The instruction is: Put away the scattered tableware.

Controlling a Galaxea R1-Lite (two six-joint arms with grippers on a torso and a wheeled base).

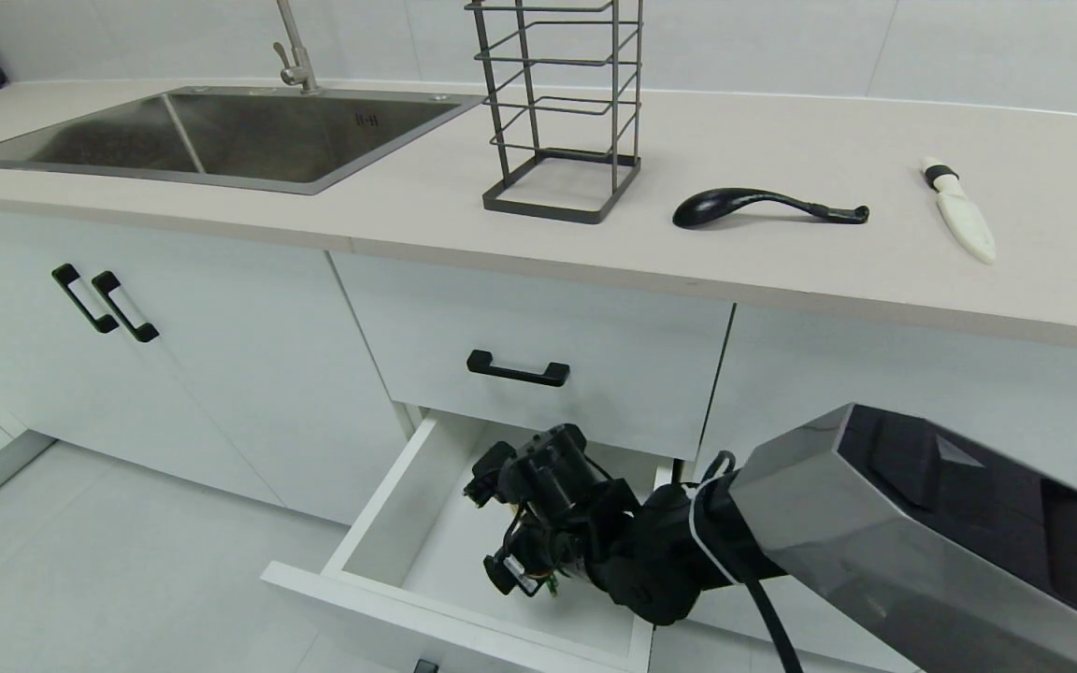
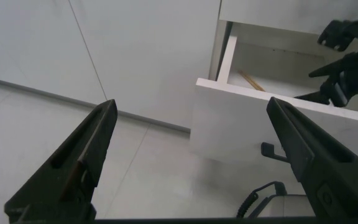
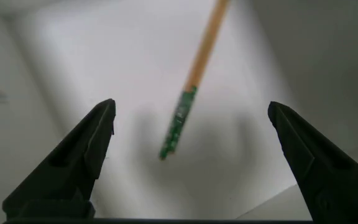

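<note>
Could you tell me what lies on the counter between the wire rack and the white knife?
In the head view, a black ladle lies between the rack and the knife, touching neither.

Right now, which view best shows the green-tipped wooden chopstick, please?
Right wrist view: the green-tipped wooden chopstick lies close. Left wrist view catches a distant sliver; the head view's right arm hides it.

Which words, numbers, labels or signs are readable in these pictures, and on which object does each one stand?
No text can be read.
On the sink: a small dark mark on the inner back wall, too small to read.
On the chopstick: a green patterned end, too blurred to show any print.
</note>
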